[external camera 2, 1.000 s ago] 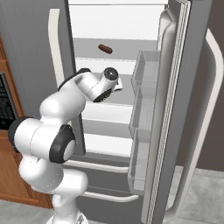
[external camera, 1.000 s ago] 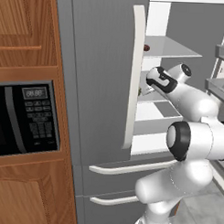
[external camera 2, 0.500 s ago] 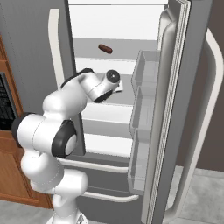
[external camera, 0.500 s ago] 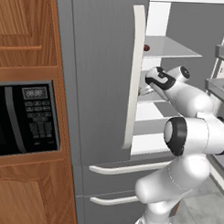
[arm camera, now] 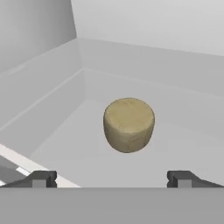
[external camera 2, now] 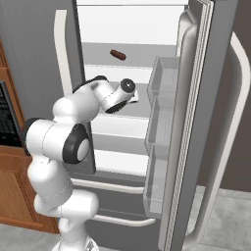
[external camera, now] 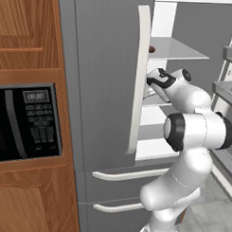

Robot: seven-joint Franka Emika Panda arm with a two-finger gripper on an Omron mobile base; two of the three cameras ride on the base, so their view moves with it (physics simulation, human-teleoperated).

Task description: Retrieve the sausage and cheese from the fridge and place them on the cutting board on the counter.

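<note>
**Lining up on the cheese inside the fridge**

I am reaching into the open fridge with my pincer spread wide, its two tips standing far apart and closed on nothing; the cheese is sitting straight ahead of me on a white shelf, centred between the tips but still some way beyond them, not touching either one. From my hand's own view it is looking like a squat, pale tan round lump, roughly as wide as it is tall, so I am judging that it has no real long axis to fuss over; what matters is that it lies dead ahead along my reach, and that the gap between my tips appears wider than the lump, so a straight advance should bring them past its sides.

The sausage is lying on the shelf above, up and a little to the side of my wrist in the right base view, its length running slantwise across the shelf; it is well apart from my pincer, so I am taking the cheese as the nearer target. I am judging the task to be at an early stage, with nothing yet picked up; the risk I am foreseeing is nudging the lump toward the fridge's back wall rather than bracketing it.
</note>
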